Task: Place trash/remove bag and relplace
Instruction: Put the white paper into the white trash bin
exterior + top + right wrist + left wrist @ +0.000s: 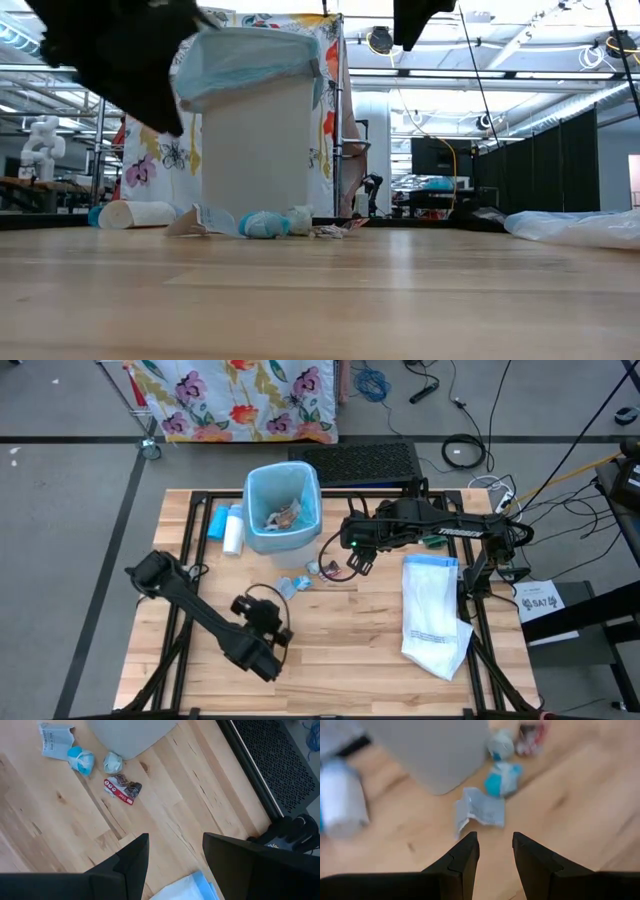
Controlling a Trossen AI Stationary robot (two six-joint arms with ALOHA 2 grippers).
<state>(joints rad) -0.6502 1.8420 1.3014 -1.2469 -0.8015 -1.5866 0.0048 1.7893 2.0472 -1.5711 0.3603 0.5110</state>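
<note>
A few scraps of trash [300, 578] lie loose on the tabletop [350, 640] just in front of the small bin [283, 510], roughly mid-width and toward the far edge: a flat grey-white wrapper [479, 810], a crumpled light-blue wad [503, 777], a pale ball [112, 762] and a red-printed wrapper [122, 787]. More scraps already sit inside the bin, which is lined with the light-blue bag [250, 62], its rim folded over the top. The white replacement bag [432, 615] lies flat near the right edge. A blue-and-white cylinder [231, 528] rests beside the bin on its left.

The left hand [495, 852] hangs above the tabletop toward the near edge, its fingers spread with a clear gap, aimed at the flat wrapper. The right hand [175, 852] hovers just right of the scraps, fingers also spread wide and holding nothing.

These scraps look almost weightless and soft; they will likely crush under the fingers rather than resist, and may skid on the smooth wood if nudged from one side. The crumpled wads offer bulk, so closing across their middle seems safest. The flat wrapper is the awkward one: it hugs the wood, and its curled, lifted edge nearest the left hand is probably the best place to pinch. The liner is thin and crinkly, apt to slip or tear; gathering its folded rim should give the firmest hold.
</note>
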